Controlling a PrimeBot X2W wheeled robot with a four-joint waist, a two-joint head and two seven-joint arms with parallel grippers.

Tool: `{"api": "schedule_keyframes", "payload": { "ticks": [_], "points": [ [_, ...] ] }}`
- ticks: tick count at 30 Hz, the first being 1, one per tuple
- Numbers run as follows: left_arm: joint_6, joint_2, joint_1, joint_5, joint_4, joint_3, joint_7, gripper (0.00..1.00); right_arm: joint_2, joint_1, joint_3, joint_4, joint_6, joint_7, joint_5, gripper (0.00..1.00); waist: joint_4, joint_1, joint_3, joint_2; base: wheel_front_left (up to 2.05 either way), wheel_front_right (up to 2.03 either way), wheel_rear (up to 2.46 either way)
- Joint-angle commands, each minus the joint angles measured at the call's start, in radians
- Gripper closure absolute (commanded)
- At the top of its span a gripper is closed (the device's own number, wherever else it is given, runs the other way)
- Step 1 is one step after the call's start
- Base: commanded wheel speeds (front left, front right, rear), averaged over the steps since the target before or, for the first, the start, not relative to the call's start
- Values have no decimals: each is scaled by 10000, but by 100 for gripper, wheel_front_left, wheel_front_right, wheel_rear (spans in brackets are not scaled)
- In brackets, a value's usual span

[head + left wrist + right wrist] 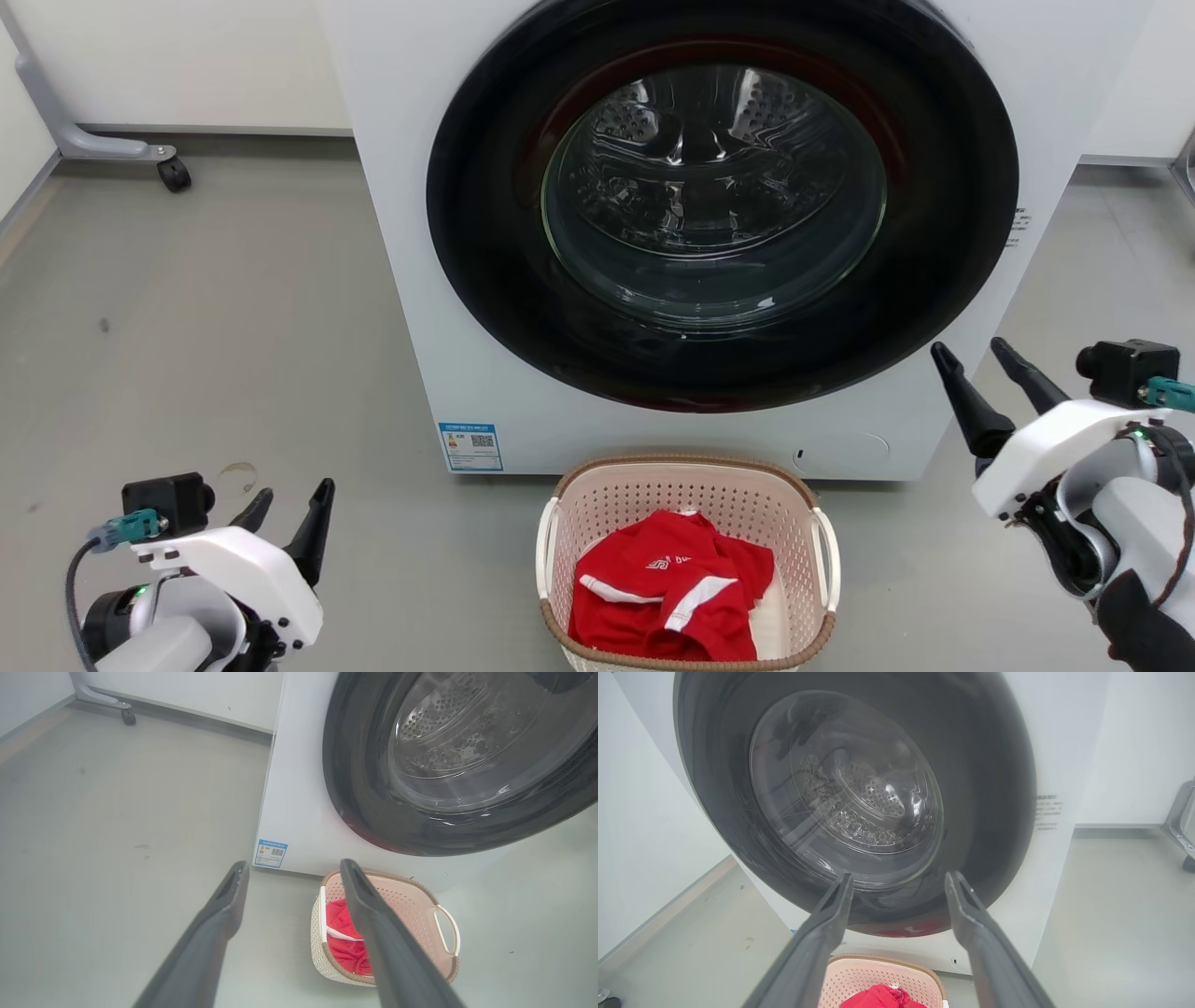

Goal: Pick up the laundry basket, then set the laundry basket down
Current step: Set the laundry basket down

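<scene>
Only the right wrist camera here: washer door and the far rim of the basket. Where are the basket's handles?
Observer: The basket has a white loop handle on each side, left and right, both free.
Operator: Where is the left hand?
Observer: The left hand is open, low, out to the basket's left, touching nothing.
Operator: And my right hand against the basket?
Observer: The right hand is open, off the basket's right side, in front of the washer, not over a handle.

Head cam fwd-down at washer (pixel 401 280), wrist cams low, all share basket (pixel 653 497)
</scene>
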Motion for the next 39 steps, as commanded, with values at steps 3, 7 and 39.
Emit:
{"api": "schedule_keyframes", "payload": {
  "ticks": [3,7,39],
  "points": [
    [1192,1332,402,331,-2140,1067,-134,0,-531,511,-853,-768,-34,-136,-517,0,35,1,-171,-1,0,0,0],
    [2216,2077,1201,595,-3939,1747,-134,0,-770,1034,-1692,-1269,-34,-136,-924,0,52,1,-232,-1,0,0,0],
    [4341,3293,4914,2182,-8569,4409,147,0,622,5083,-7076,-5029,-34,1357,-4284,0,315,1,-85,-1,0,0,0]
  ]
}}
